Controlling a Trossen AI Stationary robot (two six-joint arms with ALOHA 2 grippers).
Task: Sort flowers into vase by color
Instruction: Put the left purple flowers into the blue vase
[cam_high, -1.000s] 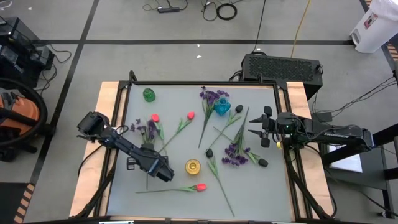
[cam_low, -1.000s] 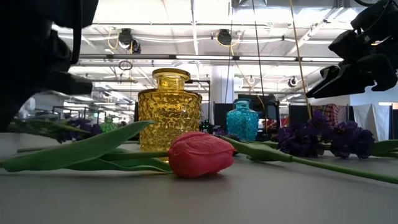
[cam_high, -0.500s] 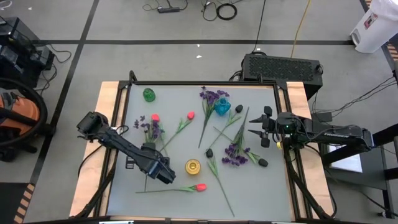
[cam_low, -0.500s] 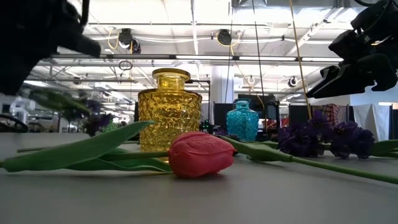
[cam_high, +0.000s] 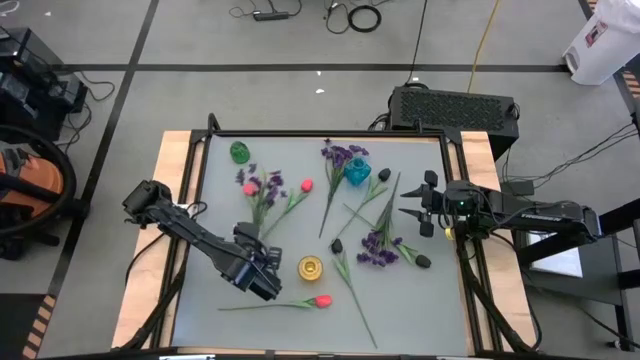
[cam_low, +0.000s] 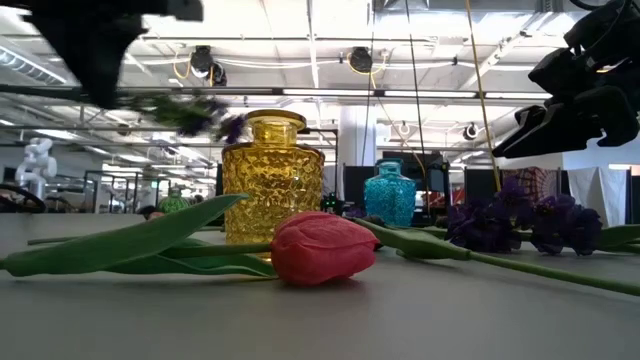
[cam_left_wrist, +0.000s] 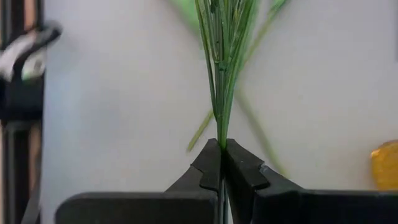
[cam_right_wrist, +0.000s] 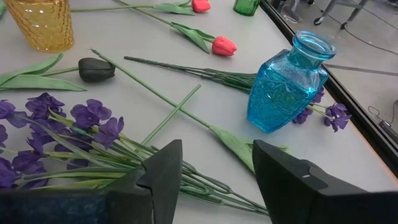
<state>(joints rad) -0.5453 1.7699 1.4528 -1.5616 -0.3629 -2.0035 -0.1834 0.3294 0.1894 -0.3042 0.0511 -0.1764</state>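
Note:
My left gripper (cam_high: 247, 240) is raised over the table's left half and is shut on a purple flower (cam_high: 263, 185). In the low view its blurred bloom (cam_low: 192, 110) hangs level with the top of the yellow vase (cam_low: 272, 180). The green vase (cam_high: 240, 152) stands far left and the blue vase (cam_high: 357, 172) far centre. Red tulips (cam_high: 320, 300) (cam_high: 306, 185), other purple flowers (cam_high: 378, 248) and dark buds (cam_high: 337, 245) lie flat on the table. My right gripper (cam_right_wrist: 214, 180) stands open at the right edge, above purple blooms, touching nothing. My left gripper pinches the purple flower's bundle of thin green stems (cam_left_wrist: 221, 134) near its lower end, right at the fingertips (cam_left_wrist: 239, 163). The fingers slant down from above, and the stems run on ahead along their line. The flower is lifted clear of the table.
The yellow vase (cam_high: 312, 267) stands just right of my left gripper. Crossed stems and leaves (cam_high: 365, 210) crowd the table's right half near the blue vase. The table has a raised dark frame (cam_high: 195, 190) on wooden boards. Bare grey surface lies at the near left (cam_high: 210, 320).
My left gripper has risen and tipped, staying shut on the stems. The purple flower has come up off the table, and its bloom has swung toward the far edge and a little right. In the low view it has climbed from table level to the yellow vase's top.

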